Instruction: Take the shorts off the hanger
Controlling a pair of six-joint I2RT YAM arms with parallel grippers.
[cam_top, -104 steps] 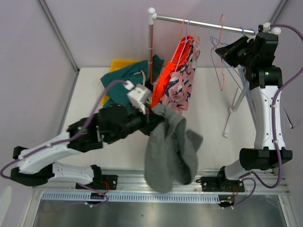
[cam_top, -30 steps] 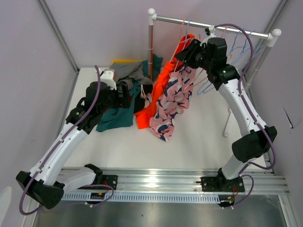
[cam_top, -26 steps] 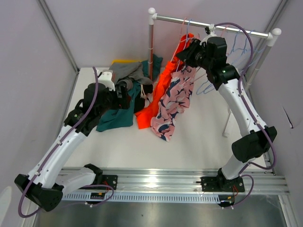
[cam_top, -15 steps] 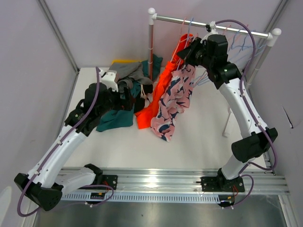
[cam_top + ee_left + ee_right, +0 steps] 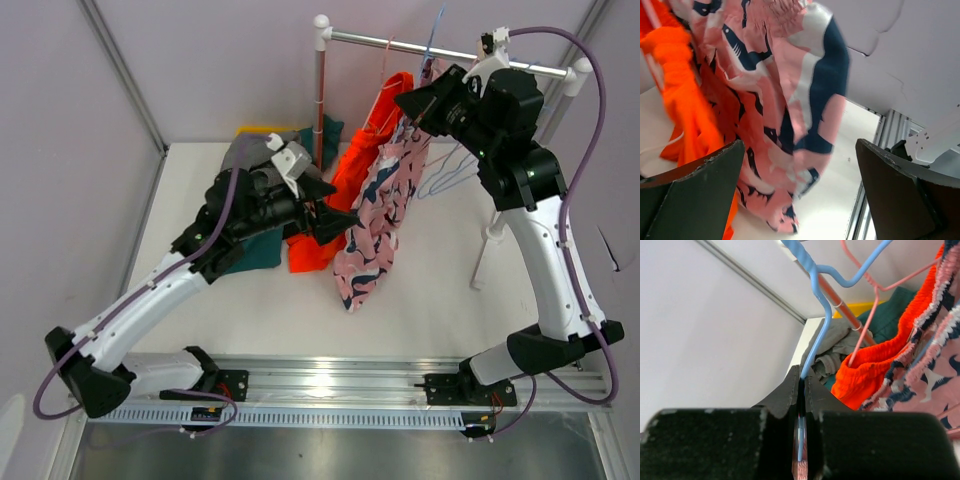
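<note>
Nearest you, the left arm has swung away from the heap at the back and now stretches across the worktop (image 5: 440, 290). Its left claw (image 5: 345, 215) is spread wide and faces the pink patterned shorts (image 5: 375, 215). In the left wrist view the cloth hangs just ahead of the open fingers (image 5: 705, 185), not yet gripped (whether it touches them cannot be told).

Above and beyond, the right claw (image 5: 800, 377) is pressed together on the stem of the blue hanger (image 5: 817, 305). It has lifted since a moment ago: the hook now shows above the rail (image 5: 400, 42), and the pink shorts dangle from the hanger clear of the worktop.

Beside them the orange shorts (image 5: 345, 175) hang from a pink hanger (image 5: 867, 325) on the rail.

Farthest back, the grey shorts (image 5: 245, 150) and teal shorts (image 5: 255, 255) lie heaped on the worktop, already off their hangers.

You are likely set up for the pull: one claw steadies the hanger while the other takes the cloth.
</note>
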